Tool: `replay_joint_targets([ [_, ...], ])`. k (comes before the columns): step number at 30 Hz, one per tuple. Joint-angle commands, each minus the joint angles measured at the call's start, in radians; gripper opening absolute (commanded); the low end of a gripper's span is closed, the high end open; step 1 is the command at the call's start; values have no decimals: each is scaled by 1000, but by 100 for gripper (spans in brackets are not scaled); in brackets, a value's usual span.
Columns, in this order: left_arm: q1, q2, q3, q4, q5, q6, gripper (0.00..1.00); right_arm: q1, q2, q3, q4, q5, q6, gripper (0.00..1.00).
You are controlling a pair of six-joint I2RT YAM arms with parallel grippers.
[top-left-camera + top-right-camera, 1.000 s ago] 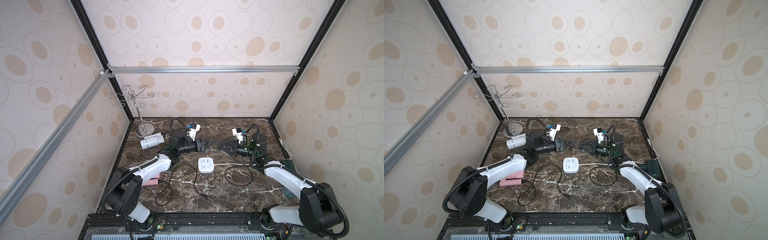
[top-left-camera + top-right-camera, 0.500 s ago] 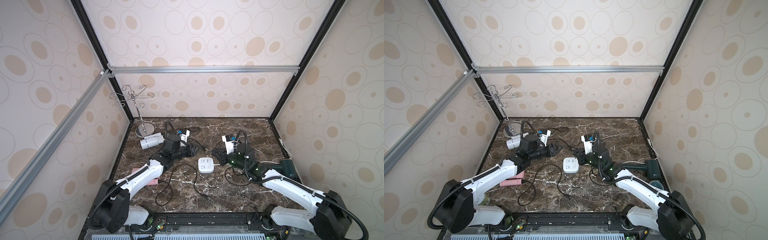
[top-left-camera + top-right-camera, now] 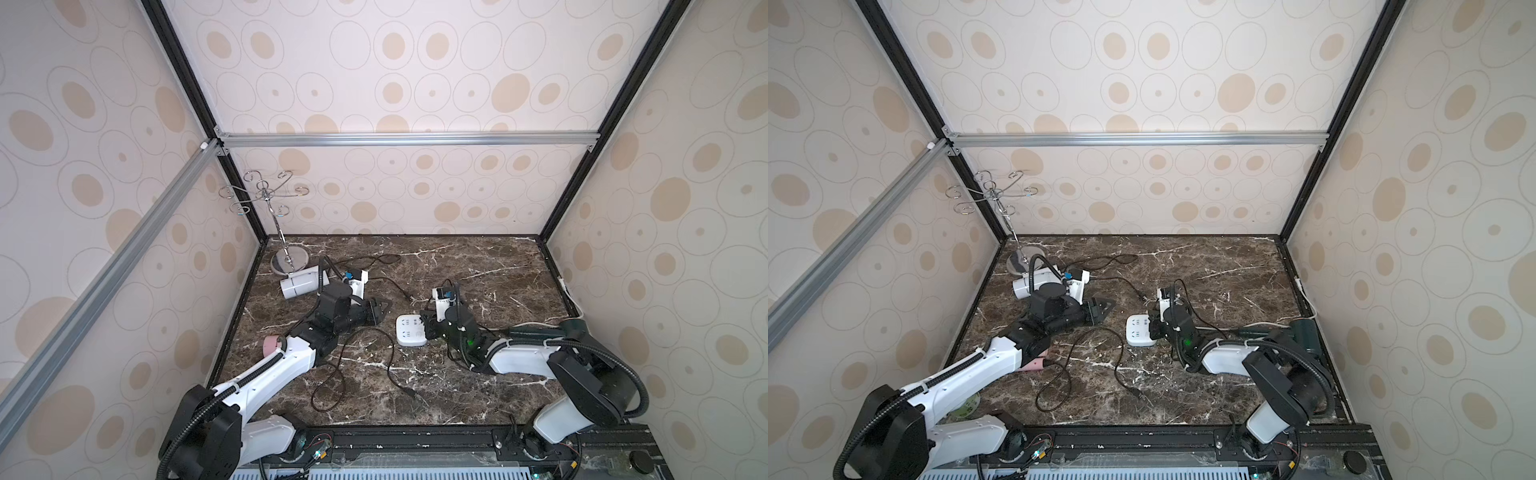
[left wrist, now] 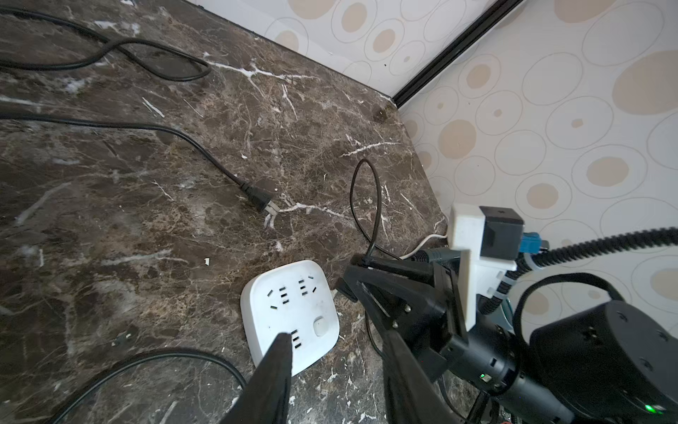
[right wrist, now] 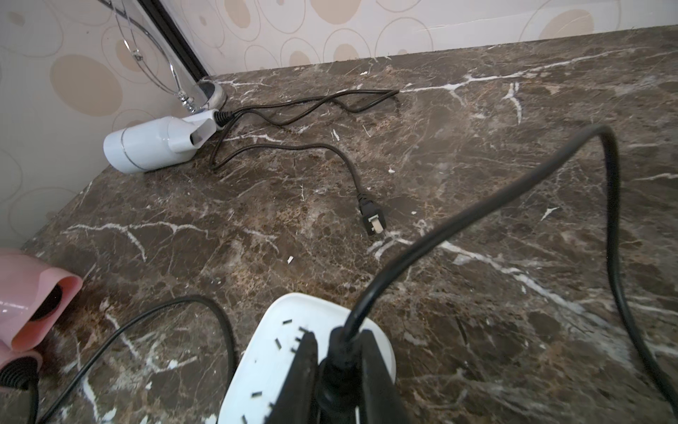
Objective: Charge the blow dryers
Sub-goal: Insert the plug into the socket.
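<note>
Three dryers lie on the table (image 3: 457, 270): the white dryer (image 3: 300, 285) beside the wire stand (image 3: 289, 262), the pink dryer (image 3: 272, 345) half hidden by the left arm, and the green dryer (image 3: 536, 332) at the right. The right gripper (image 5: 336, 339), lower than a second ago, pinches one black plug (image 5: 339, 370) at the single power strip (image 3: 409, 336). The left gripper (image 4: 337, 341) has its jaws parted and holds nothing.

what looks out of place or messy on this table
Nothing spilled or broken. The white dryer lies on its side by the stand, its cord in loose loops and its plug lying unplugged on the table, apart from the strip. The right gripper pinches a second plug right by the strip.
</note>
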Motion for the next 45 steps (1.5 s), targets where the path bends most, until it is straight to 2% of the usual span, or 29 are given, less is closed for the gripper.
replay_joint_targets([
  [1,-2,-32,-16,-5,-19,17,41,9,46,-2,170,46,57,0],
  [6,-2,-63,-34,-17,-23,28,41,19,78,14,161,89,45,0],
  [26,-1,-109,-63,-35,-31,45,42,24,201,29,253,87,78,0],
  [45,2,-131,-69,-56,-44,59,42,26,245,56,214,81,70,0],
])
